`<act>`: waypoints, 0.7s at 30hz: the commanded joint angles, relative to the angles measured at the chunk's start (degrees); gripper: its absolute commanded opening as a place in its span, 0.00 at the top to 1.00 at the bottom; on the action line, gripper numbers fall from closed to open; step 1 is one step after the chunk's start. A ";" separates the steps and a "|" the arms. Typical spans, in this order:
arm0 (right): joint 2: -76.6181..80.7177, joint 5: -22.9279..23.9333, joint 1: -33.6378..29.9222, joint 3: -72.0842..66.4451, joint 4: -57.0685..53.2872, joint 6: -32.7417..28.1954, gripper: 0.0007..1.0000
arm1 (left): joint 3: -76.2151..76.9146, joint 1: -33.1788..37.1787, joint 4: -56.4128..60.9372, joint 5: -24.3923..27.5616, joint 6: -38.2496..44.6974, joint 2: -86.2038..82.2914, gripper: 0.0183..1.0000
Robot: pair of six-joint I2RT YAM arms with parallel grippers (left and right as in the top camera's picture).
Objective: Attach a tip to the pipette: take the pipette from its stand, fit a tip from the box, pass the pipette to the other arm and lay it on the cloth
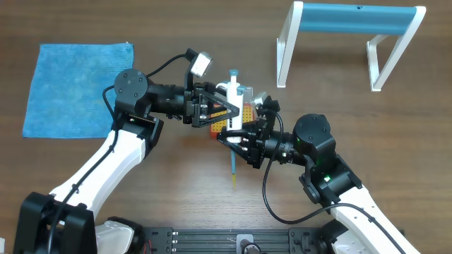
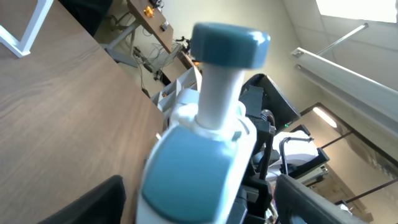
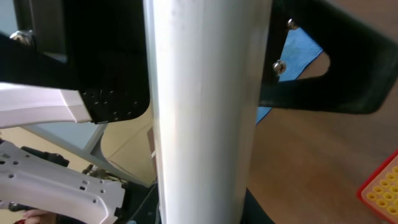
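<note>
Handover in mid-air: the pipette (image 1: 233, 90) sits between both grippers over the middle of the table (image 1: 395, 127).

The right gripper (image 1: 239, 134) pinches the pipette's white body, with the blue plunger pointing far and the yellowish tip (image 1: 234, 173) pointing near. The left gripper (image 1: 224, 111) comes in from the left at the upper body, just below the plunger. In the left wrist view its fingers (image 2: 93, 202) are spread to either side of the pipette, with a gap showing on one side. The tip box (image 1: 247, 111) lies under the two grippers, partly hidden by them. The blue cloth (image 1: 78, 88) lies flat at far left, well apart from the pipette. The stand (image 1: 353, 21) is at far right.
</note>
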 commanded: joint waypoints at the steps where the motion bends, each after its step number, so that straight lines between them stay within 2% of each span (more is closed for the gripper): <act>1: -0.09 -3.63 0.13 0.66 0.66 1.22 0.92 | 1.57 -0.11 0.26 -1.44 1.62 0.28 0.51; 3: -0.09 -4.48 0.13 0.66 0.66 2.03 0.92 | 1.57 -0.46 0.26 -1.55 1.64 0.28 0.57; 4: -0.09 -4.79 0.13 0.66 0.66 2.01 0.92 | 1.57 -0.79 0.26 -1.77 1.64 0.26 0.83; 5: -0.09 -4.79 0.13 0.66 0.66 2.01 0.92 | 1.57 -1.11 0.26 -2.10 1.66 0.26 0.92; 7: -0.09 -4.79 0.13 0.66 0.66 2.01 0.91 | 1.57 -1.73 0.26 -2.60 1.66 0.28 0.99; 10: -0.09 -4.79 0.11 0.66 0.66 2.01 0.90 | 1.57 -2.38 0.26 -2.93 1.81 0.26 0.99; 11: -0.09 -4.79 0.11 0.66 0.66 2.01 0.53 | 1.57 -2.36 0.24 -2.95 1.81 0.26 0.99; 12: -0.09 -4.79 0.11 0.66 0.66 1.99 0.01 | 1.57 -2.34 0.24 -2.95 1.81 0.28 0.99; 17: -0.09 -4.79 -0.90 0.66 0.02 0.66 0.01 | 1.55 0.68 -4.63 -2.97 2.43 0.28 0.99; 21: -0.09 -4.83 -4.68 0.66 -0.46 -1.40 0.01 | 1.55 5.62 -17.20 -5.46 12.17 0.28 0.99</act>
